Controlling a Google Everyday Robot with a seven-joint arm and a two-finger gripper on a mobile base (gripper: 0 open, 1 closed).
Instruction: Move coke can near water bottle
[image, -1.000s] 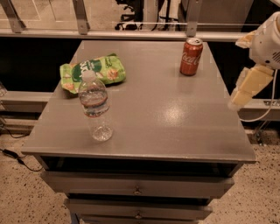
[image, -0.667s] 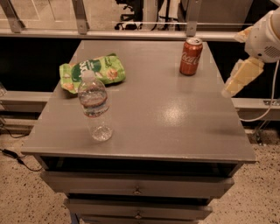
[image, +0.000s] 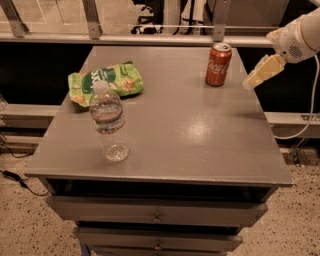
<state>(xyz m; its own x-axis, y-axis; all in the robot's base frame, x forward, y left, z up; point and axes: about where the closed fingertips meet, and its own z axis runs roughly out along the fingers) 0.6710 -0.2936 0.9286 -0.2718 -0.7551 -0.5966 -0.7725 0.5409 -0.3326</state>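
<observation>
1. Red and upright, your coke can (image: 218, 64) stands at the far right of the grey worktop (image: 190, 135), close to the back edge, silver top up.
2. Your water bottle (image: 108, 122) stands upright at the front left, well apart from the can, with most of the worktop between them. Its white cap is on and a pale band wraps its middle.
3. Your hand (image: 262, 71) hangs in the air just right of the can, about over the worktop's right edge, its pale tip slanting down toward the can. It is near the can but not touching it.
4. Whether the hand is open or closed, you cannot tell from this angle.
5. Your white arm (image: 297, 37) comes in from the upper right corner.
6. A green snack bag (image: 106, 81) lies flat at the left, just behind the bottle, whose cap overlaps the bag's near edge.
7. Below the worktop's front edge you see closed drawers (image: 157, 215).
</observation>
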